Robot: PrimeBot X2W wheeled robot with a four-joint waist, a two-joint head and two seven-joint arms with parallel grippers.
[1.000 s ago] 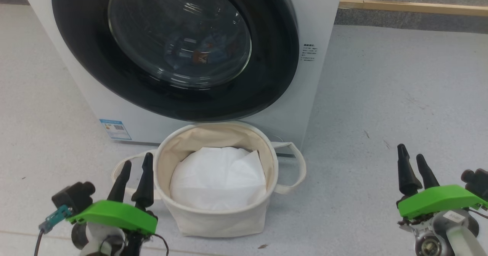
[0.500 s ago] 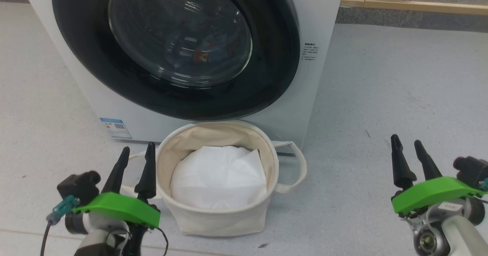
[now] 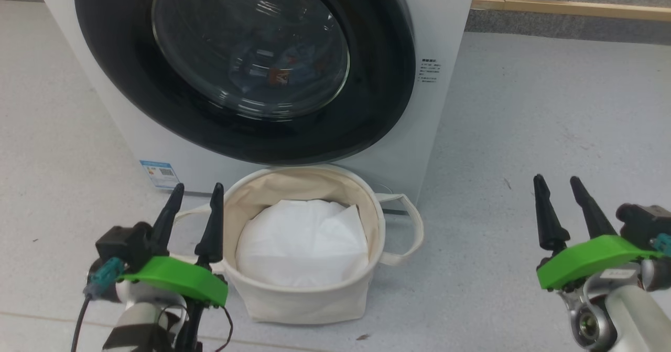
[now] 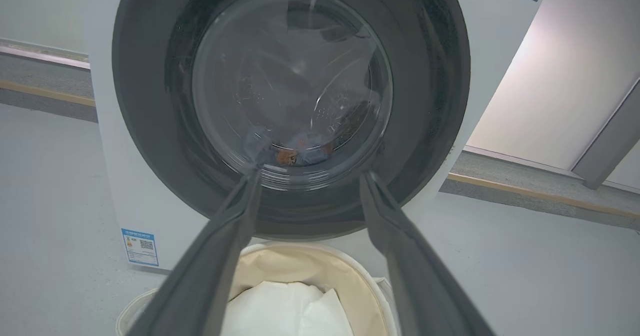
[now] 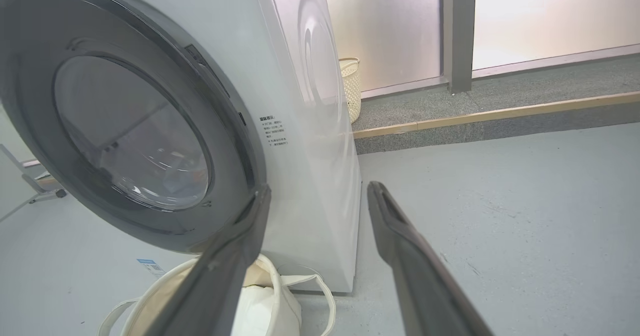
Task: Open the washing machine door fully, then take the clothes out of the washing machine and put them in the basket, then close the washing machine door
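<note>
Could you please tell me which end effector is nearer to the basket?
Left. The left end effector sits beside the basket; the right end effector is far off to its right.

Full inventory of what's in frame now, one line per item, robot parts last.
washing machine: 1, white, on the floor behind the basket
washing machine door: 1, black rim with clear glass, machine front, looks shut
clothes: 1 bundle, light blue with orange-brown print, inside the drum, seen through the glass
basket: 1, cream canvas, on the floor before the machine
white sheet: 1, white, inside the basket
label sticker: 1, blue, machine's lower left front
wicker basket: 1, cream, beyond the machine
left tool: 1, dark fingers, open, empty, left of the basket
right tool: 1, dark fingers, open, empty, right of the basket
</note>
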